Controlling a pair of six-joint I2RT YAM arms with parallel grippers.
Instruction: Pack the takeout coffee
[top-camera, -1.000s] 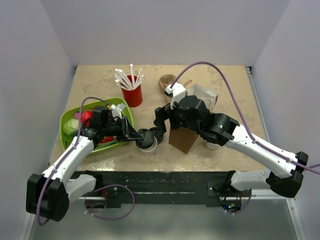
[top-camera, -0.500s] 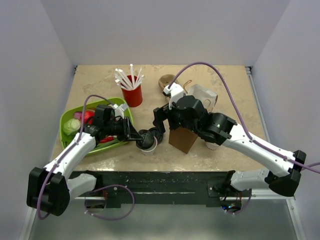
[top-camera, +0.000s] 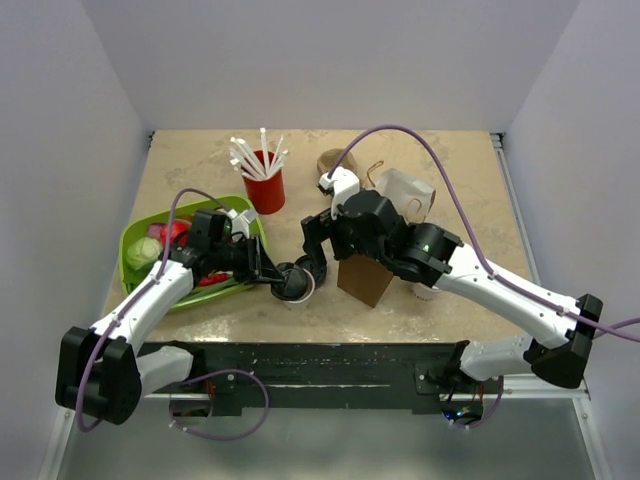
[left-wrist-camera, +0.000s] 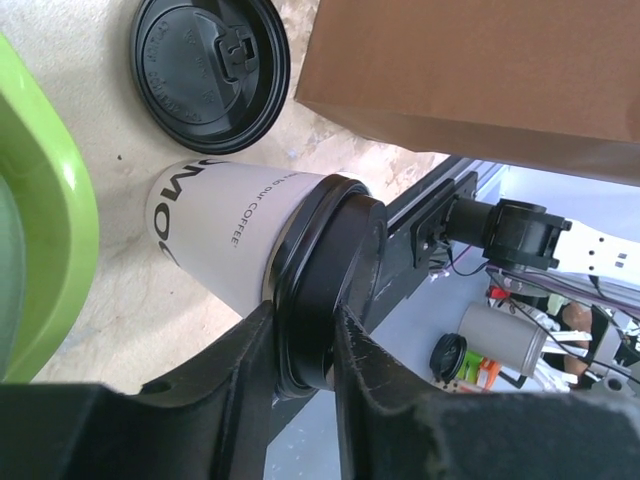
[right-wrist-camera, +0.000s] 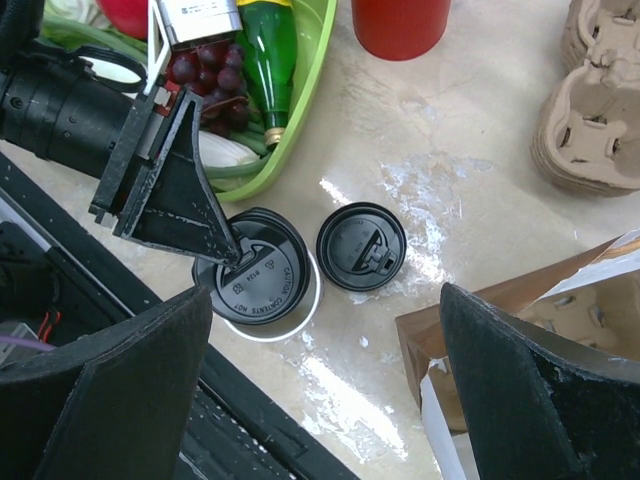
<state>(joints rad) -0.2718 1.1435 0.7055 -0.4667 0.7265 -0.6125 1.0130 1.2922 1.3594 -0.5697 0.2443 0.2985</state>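
Observation:
The takeout coffee, a white paper cup (left-wrist-camera: 215, 230), stands on the table near the front edge. Its black sip lid (right-wrist-camera: 255, 280) lies over its mouth, shifted so that the white rim (right-wrist-camera: 300, 315) shows on one side. My left gripper (left-wrist-camera: 303, 315) is shut on the lid's edge; it also shows in the top view (top-camera: 283, 277). My right gripper (right-wrist-camera: 325, 292) is open and empty, above the table between the cup and the brown paper bag (top-camera: 365, 278). A loose black lid (right-wrist-camera: 360, 246) lies flat beside the cup.
A green tray (top-camera: 190, 295) of food stands to the left. A red cup with straws (top-camera: 266, 190), pulp cup carriers (right-wrist-camera: 600, 100) and a white bag (top-camera: 405, 188) are at the back. The brown bag stands open, right of the cup.
My left arm has swung slightly, still gripping the lid at the cup. My right arm has shifted very slightly left. The cup has stayed in place.

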